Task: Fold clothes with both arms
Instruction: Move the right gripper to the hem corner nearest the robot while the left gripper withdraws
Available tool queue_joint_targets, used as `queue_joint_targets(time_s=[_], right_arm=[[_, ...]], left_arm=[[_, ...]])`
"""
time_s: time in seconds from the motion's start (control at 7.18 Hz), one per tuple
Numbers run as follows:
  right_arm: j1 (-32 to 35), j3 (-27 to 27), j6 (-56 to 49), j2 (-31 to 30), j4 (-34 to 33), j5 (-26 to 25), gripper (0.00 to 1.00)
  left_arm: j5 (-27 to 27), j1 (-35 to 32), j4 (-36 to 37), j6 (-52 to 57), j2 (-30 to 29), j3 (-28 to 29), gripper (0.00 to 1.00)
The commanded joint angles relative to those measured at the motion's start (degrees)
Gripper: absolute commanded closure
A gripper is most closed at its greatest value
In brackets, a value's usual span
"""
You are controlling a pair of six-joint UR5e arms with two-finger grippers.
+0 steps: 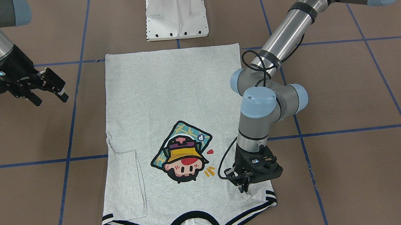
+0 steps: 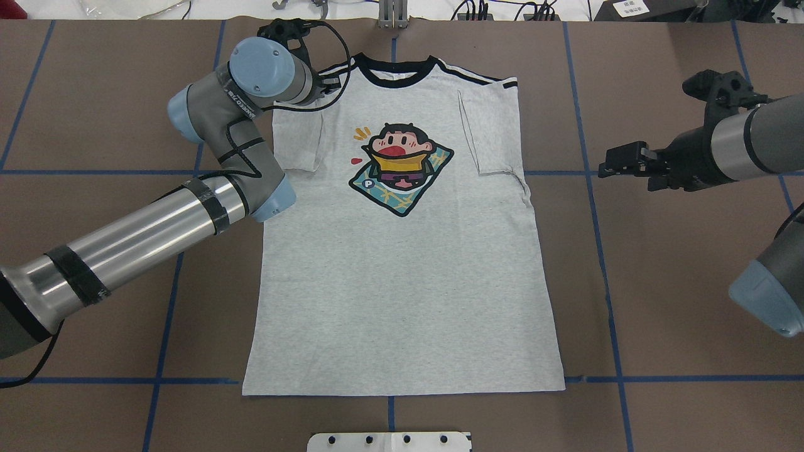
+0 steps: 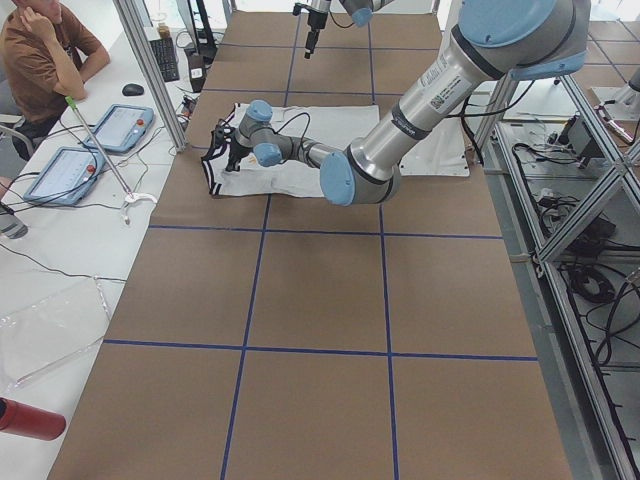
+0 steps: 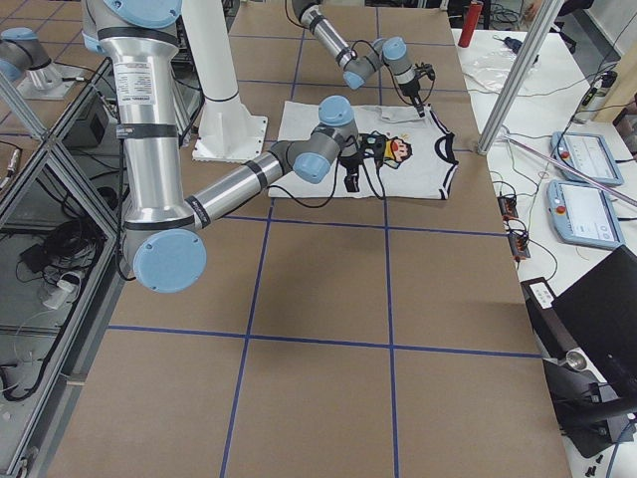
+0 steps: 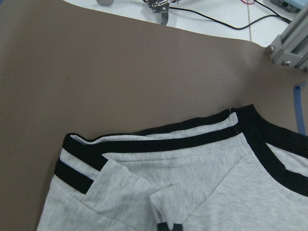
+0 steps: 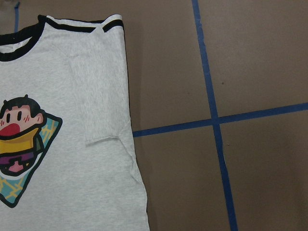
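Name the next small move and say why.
Probably open the left gripper to let go of the folded sleeve of the light grey T-shirt, and lift that gripper away: the left gripper pinches the black-striped shoulder, cloth puckered at its tips, while the right hangs beside the shirt.

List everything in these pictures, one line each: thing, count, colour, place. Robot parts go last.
table: one, brown with a blue tape grid, under everything.
T-shirt: one, light grey with black neckband, black shoulder stripes and a cartoon print; flat at the table's middle, print up, both sleeves folded in.
pedestal: one, white, at the shirt's hem end.
tablets: two, grey-blue, on the side bench.
bottle: one, red, lying on that bench.
person: one, brown top, seated at the bench.
left arm: silver-grey, light-blue caps, reaching to the shirt's shoulder.
right arm: same colours, off the shirt's other side.
left gripper: black, pinching the shoulder fabric.
right gripper: black, open, beside the shirt.
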Motion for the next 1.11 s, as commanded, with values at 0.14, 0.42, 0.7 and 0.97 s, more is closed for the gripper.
queue_joint_targets(time_s=[0.14, 0.42, 0.7, 0.97], right_arm=[[-0.4, -0.3, 2.0, 0.6, -0.6, 0.0, 0.00], [-5.3, 1.2, 16.3, 0.9, -3.3, -0.6, 0.00], [-16.8, 3.2, 29.7, -0.3, -3.4, -9.5, 0.02], [-28.1, 4.3, 39.0, -4.6, -3.3, -19.5, 0.06]], left_arm=[[-4.0, 0.1, 0.2, 0.0, 7.0, -15.9, 0.23], [-12.1, 1.1, 0.4, 0.0, 15.7, -30.0, 0.23], [-21.1, 1.6, 10.1, -0.8, 24.0, -44.3, 0.06], [-20.8, 3.2, 19.8, -6.9, 25.4, -53.1, 0.01]])
